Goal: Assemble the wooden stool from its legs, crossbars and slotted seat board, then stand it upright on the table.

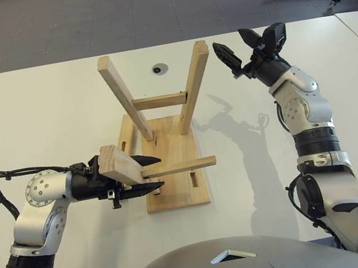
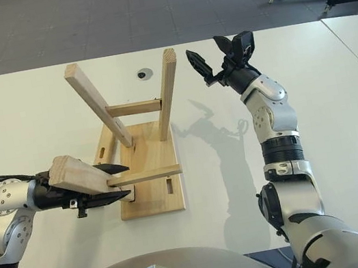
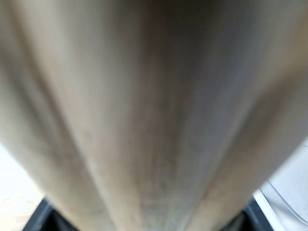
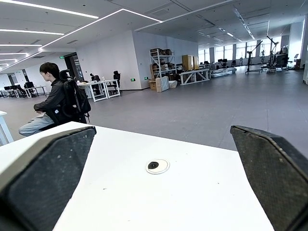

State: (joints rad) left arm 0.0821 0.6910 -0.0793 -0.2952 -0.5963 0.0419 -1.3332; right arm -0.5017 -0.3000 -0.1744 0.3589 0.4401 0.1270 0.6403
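Left eye view: left gripper (image 1: 159,172) clamps a leg (image 1: 116,164) low; raised right gripper (image 1: 227,38) gapes.

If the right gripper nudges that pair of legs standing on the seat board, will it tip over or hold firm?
Likely firm: the pair of legs stands plugged into the seat board. It should hold as one stiff piece, since a crossbar joins them. The board, lying flat on the table, probably stays put.
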